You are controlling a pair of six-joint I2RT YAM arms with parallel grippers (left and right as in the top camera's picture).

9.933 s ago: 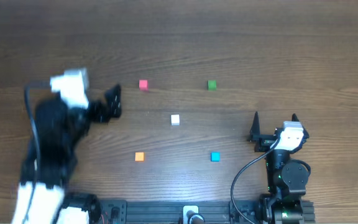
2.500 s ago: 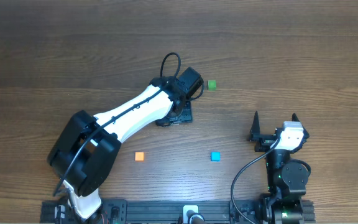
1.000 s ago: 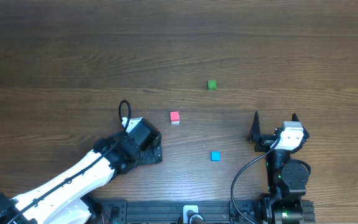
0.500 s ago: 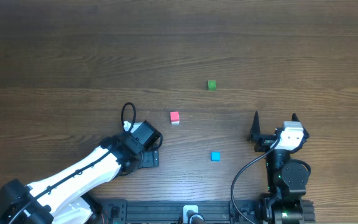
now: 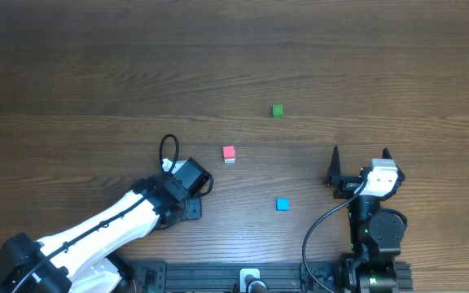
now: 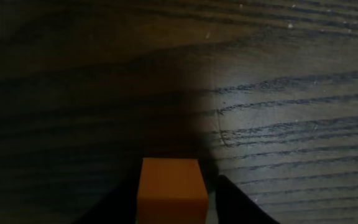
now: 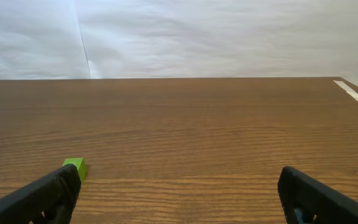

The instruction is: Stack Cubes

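Table (image 5: 96, 65): brown wood with clear grain, it fills the top view from edge to edge.
Orange cube (image 6: 171, 190): it sits flat on the table between the two fingers of the left gripper (image 6: 174, 186). One finger (image 6: 124, 198) looks to be against its side. On the other side a thin dark gap separates it from the second finger.
Left gripper (image 5: 187, 208): low over the table in the lower left-centre of the top view, jaws set narrowly around the orange cube and not fully pressed on it. From above, its black body stands over the cube.
Left arm (image 5: 96, 236): white and black, it lies across the lower left corner of the top view, with a black cable loop (image 5: 168, 146) above the wrist.
Pink cube (image 5: 229, 151): just left of the middle of the top view, it rests on a white cube (image 5: 230, 159), of which a thin edge shows beneath.
Blue cube (image 5: 282, 204): alone on the table, lower right of the pink cube, well apart from both grippers.
Green cube (image 5: 278, 111): alone in the upper middle-right of the top view; the right wrist view shows it too (image 7: 74, 168), beside one finger.
Right gripper (image 5: 361, 152): at the right of the top view, spread wide with nothing between the fingers (image 7: 179, 173).
Background: a white wall (image 7: 229, 37) behind the far table edge, and a pale strip (image 7: 356, 96) on the table.
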